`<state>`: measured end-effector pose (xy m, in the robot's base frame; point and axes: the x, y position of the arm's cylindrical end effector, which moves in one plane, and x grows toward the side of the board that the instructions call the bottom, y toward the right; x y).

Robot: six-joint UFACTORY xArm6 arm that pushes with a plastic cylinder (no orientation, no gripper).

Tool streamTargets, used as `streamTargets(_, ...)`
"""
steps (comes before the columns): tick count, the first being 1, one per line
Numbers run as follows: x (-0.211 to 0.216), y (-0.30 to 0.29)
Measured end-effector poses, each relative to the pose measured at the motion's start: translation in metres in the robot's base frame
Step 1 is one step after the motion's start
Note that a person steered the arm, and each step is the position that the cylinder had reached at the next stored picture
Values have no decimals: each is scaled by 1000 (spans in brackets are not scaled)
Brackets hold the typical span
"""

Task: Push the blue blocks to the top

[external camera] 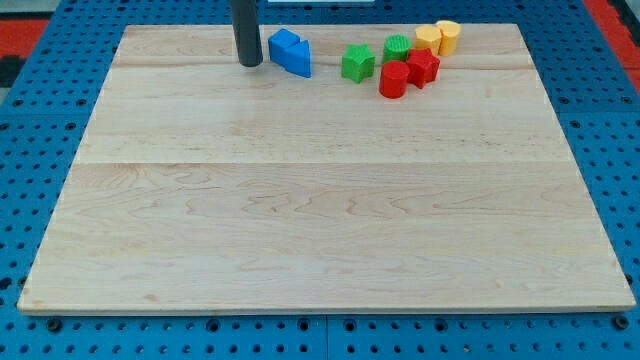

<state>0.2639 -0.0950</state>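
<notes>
Wooden board (320,220): blue blocks (290,52) just right of my tip (250,63).

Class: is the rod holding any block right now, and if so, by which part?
Nothing is held. My tip stands just left of the blue blocks, with a narrow gap showing.

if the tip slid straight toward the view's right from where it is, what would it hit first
Probably the blue blocks, just to the view's right of my tip, with a narrow gap between; depth is hard to judge.
</notes>
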Motion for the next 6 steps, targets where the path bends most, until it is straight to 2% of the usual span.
streamTargets(2, 35, 13)
streamTargets(3, 53, 90)
streamTargets(5, -10, 55)
streamTargets(6, -13, 100)
